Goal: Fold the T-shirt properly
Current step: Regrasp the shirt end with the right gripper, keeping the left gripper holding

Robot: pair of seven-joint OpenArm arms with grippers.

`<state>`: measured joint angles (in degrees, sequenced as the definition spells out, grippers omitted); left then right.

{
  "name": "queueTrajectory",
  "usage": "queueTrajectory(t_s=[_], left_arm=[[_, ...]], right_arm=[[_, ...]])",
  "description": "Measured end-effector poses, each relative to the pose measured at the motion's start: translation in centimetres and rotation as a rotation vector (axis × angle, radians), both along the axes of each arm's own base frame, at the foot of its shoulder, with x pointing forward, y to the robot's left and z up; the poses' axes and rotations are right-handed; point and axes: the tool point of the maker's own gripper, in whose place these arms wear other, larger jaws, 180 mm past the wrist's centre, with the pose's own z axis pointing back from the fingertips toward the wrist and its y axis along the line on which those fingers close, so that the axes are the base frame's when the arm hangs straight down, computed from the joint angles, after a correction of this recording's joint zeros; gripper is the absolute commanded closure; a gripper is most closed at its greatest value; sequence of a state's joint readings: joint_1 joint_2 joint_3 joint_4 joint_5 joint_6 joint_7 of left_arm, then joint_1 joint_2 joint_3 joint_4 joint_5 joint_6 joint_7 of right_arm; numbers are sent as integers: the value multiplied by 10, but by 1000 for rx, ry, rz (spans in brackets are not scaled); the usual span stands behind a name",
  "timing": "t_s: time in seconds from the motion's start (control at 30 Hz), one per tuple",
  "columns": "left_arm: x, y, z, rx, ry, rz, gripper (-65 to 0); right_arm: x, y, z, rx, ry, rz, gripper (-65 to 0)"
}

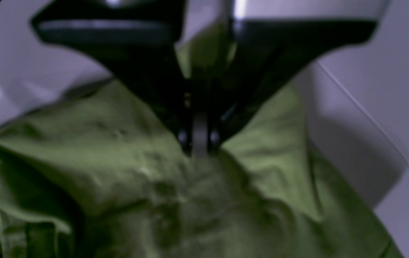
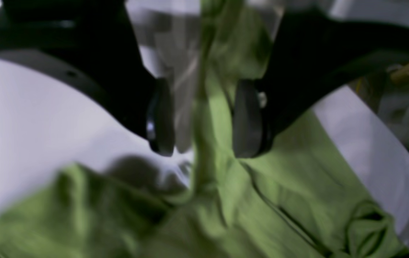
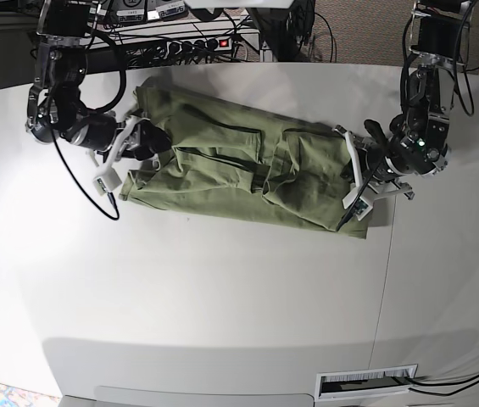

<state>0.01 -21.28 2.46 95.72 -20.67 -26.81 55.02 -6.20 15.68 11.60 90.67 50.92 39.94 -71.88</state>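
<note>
On the far half of the white worktop [image 3: 222, 288] lies the green T-shirt [image 3: 231, 161], rumpled and partly folded into a long band. Its long axis runs from the far left down to the near right, with one end by the left arm's fingers [image 1: 199, 143] at the right of the scene and the other by the right arm's fingers [image 2: 201, 143] at the left. The left fingers are pinched shut on a fold of the cloth. The right fingers stand wide apart, a raised ridge of cloth between them, gripped by neither. Which end is the neck cannot be told.
</note>
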Motion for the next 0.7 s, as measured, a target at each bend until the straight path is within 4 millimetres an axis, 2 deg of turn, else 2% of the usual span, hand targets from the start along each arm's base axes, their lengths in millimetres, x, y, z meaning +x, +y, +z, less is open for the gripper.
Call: queueTrajectory(t_s=[0.13,0.5,0.53,0.7], left_arm=[[0,0,0,0,0,0,0],[0,-1,0,-4,0,-1,0],[0,-1,0,-4,0,-1,0],[0,-2,1,-14,2,-1,0]], right_arm=[[3,21,-1,50,-19,-13,-288],[16,28,-7,67,-74,-72,-284],[16,29,-8,73,-71,-78,-264],[17,27,-10,69,-66,-87,-62]])
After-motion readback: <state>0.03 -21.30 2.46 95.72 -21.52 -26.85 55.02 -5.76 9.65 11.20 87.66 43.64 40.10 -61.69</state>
